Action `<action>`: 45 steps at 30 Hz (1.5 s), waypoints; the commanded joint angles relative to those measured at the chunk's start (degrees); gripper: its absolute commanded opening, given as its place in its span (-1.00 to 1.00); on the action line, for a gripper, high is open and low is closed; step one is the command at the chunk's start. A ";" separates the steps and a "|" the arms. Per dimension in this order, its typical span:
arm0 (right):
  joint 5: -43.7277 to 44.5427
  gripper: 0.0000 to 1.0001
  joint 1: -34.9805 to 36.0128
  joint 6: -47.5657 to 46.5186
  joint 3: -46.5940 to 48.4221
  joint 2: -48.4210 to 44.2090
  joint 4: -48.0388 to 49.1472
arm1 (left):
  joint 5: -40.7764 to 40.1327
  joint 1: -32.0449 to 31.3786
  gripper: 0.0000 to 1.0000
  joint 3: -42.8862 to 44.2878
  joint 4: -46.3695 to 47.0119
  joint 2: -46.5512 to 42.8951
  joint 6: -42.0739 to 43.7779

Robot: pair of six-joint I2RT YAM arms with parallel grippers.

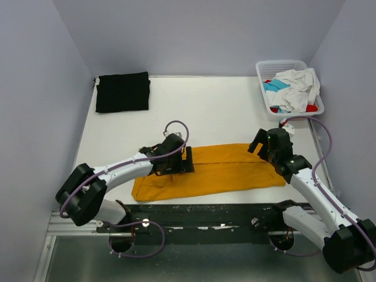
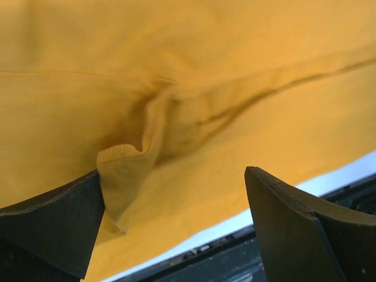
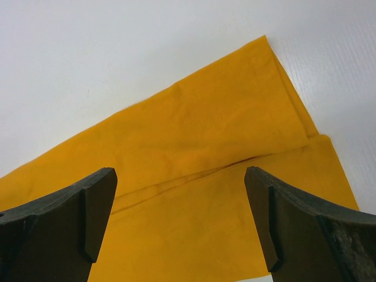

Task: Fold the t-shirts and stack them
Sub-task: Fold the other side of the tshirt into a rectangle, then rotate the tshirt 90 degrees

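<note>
A mustard-orange t-shirt [image 1: 223, 170] lies folded into a long strip across the near middle of the table. My left gripper [image 1: 187, 160] is open low over its left part. In the left wrist view the open gripper [image 2: 171, 176] has a raised hemmed pucker of the orange cloth [image 2: 123, 170] against its left finger [image 2: 53, 223]. My right gripper [image 1: 264, 150] is open above the strip's right end. In the right wrist view the open gripper [image 3: 179, 173] is empty and straddles a fold line in the orange t-shirt [image 3: 194, 153]. A black t-shirt [image 1: 122, 92] lies folded at the far left.
A white lattice basket [image 1: 263, 83] stands at the far right corner and holds crumpled white [image 1: 296, 85], teal [image 1: 275, 88] and red [image 1: 311, 108] shirts. A dark metal rail [image 1: 205, 214] runs along the table's near edge. Grey walls close in on the left, the back and the right.
</note>
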 commanded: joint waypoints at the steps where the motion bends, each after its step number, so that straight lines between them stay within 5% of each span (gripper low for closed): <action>1: -0.68 1.00 0.22 -0.77 -1.16 -0.15 1.75 | -10.31 -9.65 0.97 5.62 -7.08 -0.94 -2.27; 8: -0.70 1.00 0.22 -1.11 -1.30 1.38 2.07 | -18.39 -20.55 0.97 12.44 -18.19 4.68 -3.35; 13: -2.77 1.00 0.23 -1.98 -1.57 1.47 3.49 | -7.62 -25.43 0.97 11.09 -9.25 2.07 6.00; 19: -4.15 1.00 0.19 -2.83 -1.91 2.32 4.71 | -15.40 -29.68 0.97 9.38 -6.63 -2.83 9.95; 24: -6.99 1.00 0.18 -2.81 -2.69 3.41 6.90 | -18.85 -23.80 0.97 2.22 -9.15 -7.96 -1.19; 29: -13.93 1.00 0.27 -0.60 -2.61 9.75 12.82 | -9.30 -10.03 0.97 -11.21 4.48 -19.60 -8.57; 38: -16.17 1.00 0.71 5.08 -0.82 23.50 24.18 | -15.92 -5.77 0.97 -21.40 12.48 -36.74 -13.51; 45: -13.55 1.00 0.84 6.12 -2.00 24.78 23.74 | -10.95 -0.60 0.97 -22.59 10.33 -30.34 -17.46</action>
